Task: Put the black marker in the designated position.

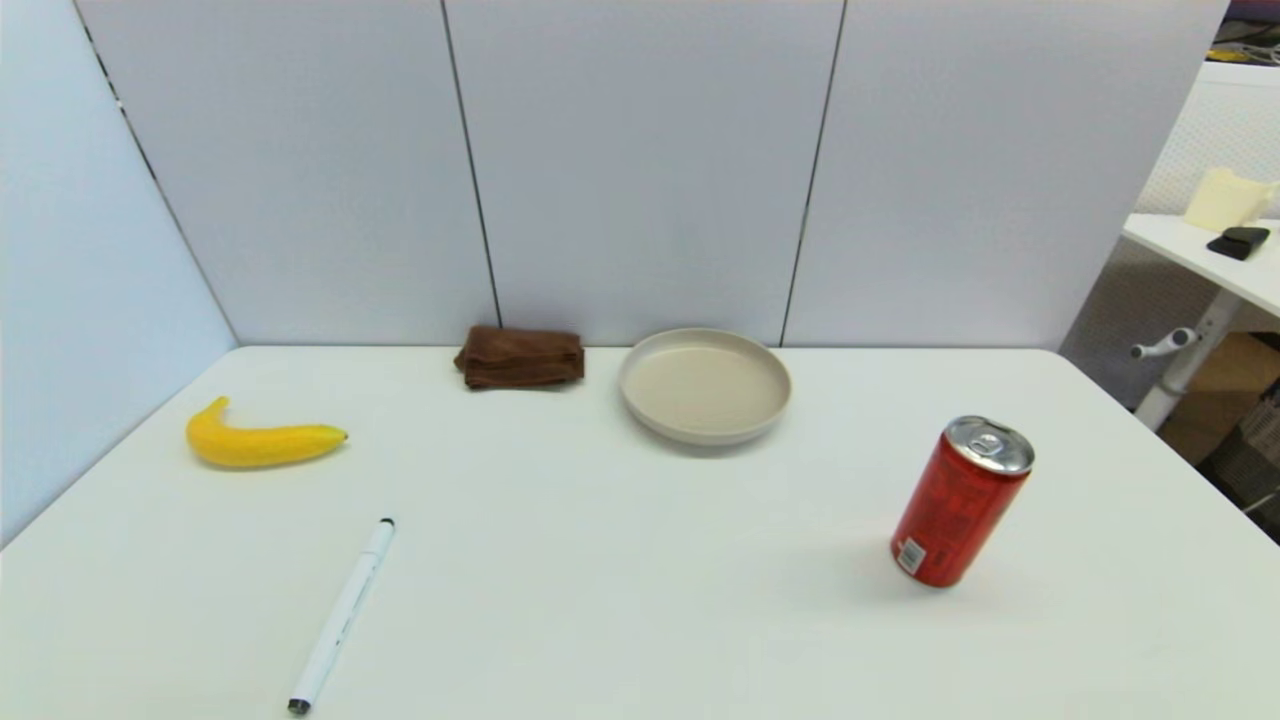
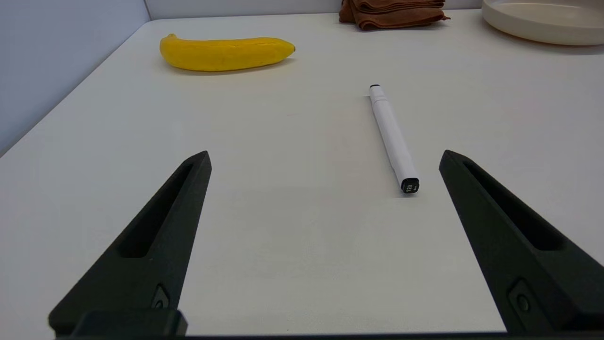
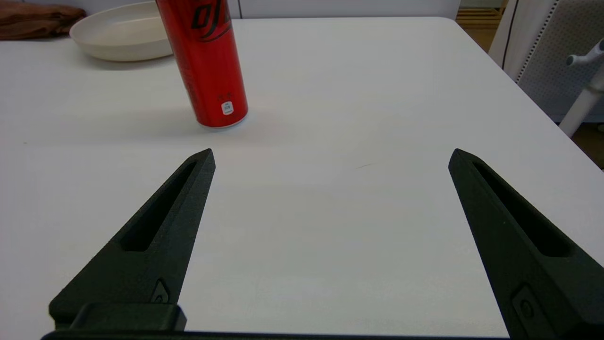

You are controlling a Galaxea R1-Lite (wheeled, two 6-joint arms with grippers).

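The black marker (image 1: 343,614), a slim white pen with black tips, lies flat on the white table at the front left, its far tip pointing toward the brown cloth. In the left wrist view the black marker (image 2: 393,137) lies just beyond my left gripper (image 2: 325,158), nearer one finger. That gripper is open and holds nothing. My right gripper (image 3: 331,156) is also open and empty, low over the table near the red can (image 3: 204,61). Neither arm shows in the head view.
A yellow banana (image 1: 258,442) lies at the left. A folded brown cloth (image 1: 521,357) and a beige plate (image 1: 705,385) sit by the back wall. A red can (image 1: 960,500) stands at the right. The table's right edge (image 1: 1170,440) drops off toward another desk.
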